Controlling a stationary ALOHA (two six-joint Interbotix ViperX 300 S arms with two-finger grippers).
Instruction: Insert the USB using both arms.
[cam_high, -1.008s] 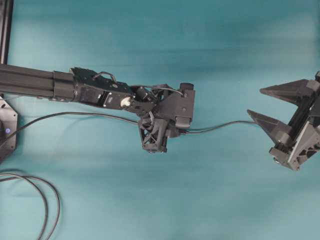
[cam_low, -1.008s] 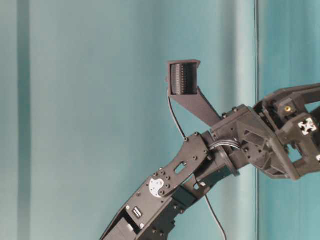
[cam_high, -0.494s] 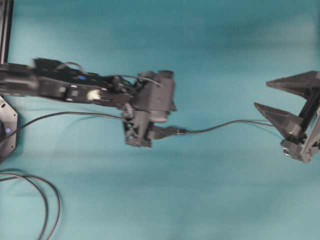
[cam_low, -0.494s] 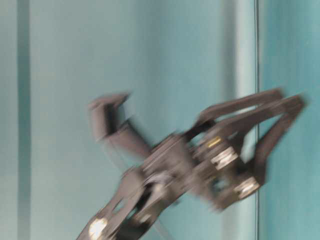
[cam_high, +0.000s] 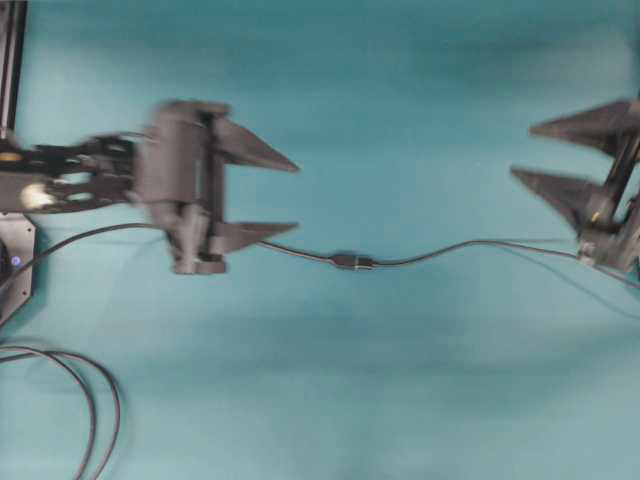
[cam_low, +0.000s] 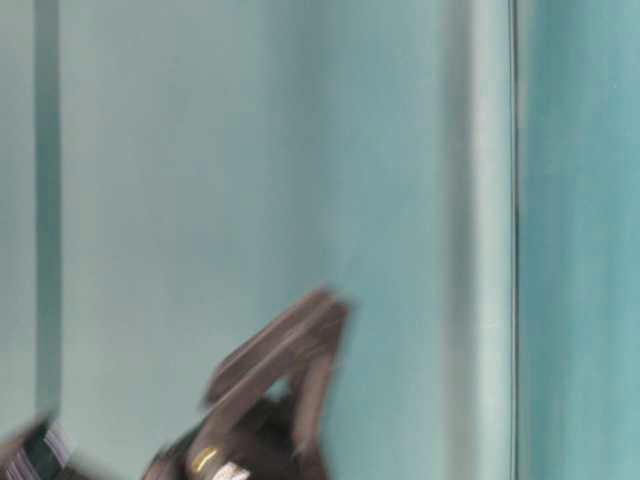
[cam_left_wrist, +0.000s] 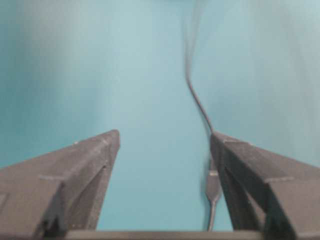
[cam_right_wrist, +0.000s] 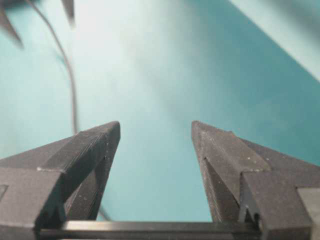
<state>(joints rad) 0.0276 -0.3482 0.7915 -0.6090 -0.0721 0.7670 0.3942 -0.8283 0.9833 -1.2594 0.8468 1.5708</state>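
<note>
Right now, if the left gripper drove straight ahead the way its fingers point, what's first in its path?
Likely nothing solid: the left gripper, jaws open, points across bare teal table. The joined USB lies just off its lower finger's line. Height is unclear.

The left gripper gapes empty above a thin cable.

Left tool motion-blurred in overhead view; arm behind it smeared, cut by left edge. Right tool blurred too, body cut by right edge. USB too small to tell plug from socket at the joint. Looped cable cut at bottom-left corner. Table-level view: only a blurred dark tool part low in frame, rest off bottom edge; can't tell which arm. Left wrist view: cable blurred, upper end smeared out.
</note>
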